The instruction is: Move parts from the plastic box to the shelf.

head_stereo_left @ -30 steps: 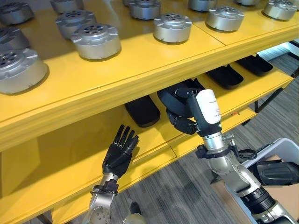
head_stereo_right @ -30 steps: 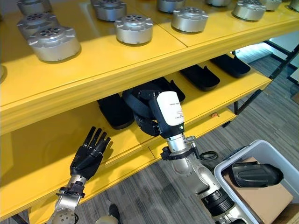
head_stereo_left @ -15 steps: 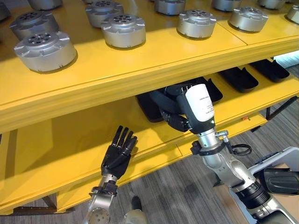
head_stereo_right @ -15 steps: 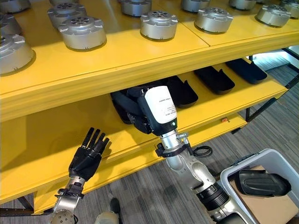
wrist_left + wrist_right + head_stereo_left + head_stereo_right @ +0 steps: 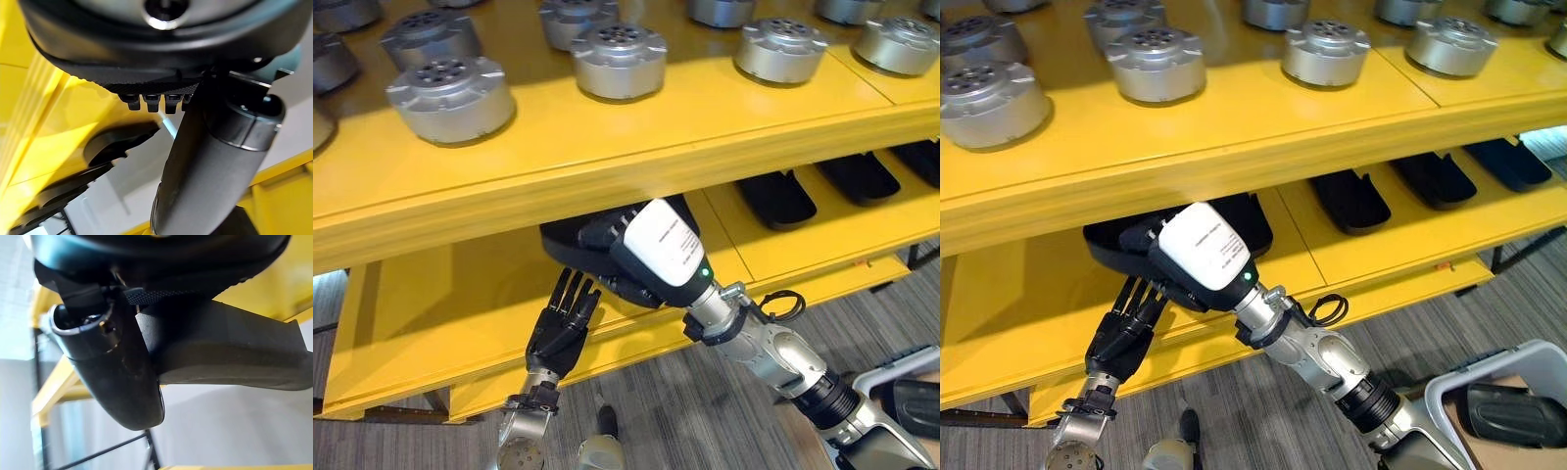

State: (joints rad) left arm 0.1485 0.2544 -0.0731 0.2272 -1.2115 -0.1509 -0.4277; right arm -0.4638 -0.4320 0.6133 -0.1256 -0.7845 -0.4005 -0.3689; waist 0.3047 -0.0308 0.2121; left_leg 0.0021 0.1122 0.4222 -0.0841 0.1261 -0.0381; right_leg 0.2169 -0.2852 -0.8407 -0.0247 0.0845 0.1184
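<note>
Above the lower shelf is a black part point(image 5: 1121, 240), right hand point(image 5: 626, 284) curled around it; left hand point(image 5: 563, 323), fingers straight, at its 6 o'clock.

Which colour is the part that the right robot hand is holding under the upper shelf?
Black part; right eye view.

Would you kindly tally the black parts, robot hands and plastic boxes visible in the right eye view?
Black parts: 6
Robot hands: 2
Plastic boxes: 1
Total: 9
</note>
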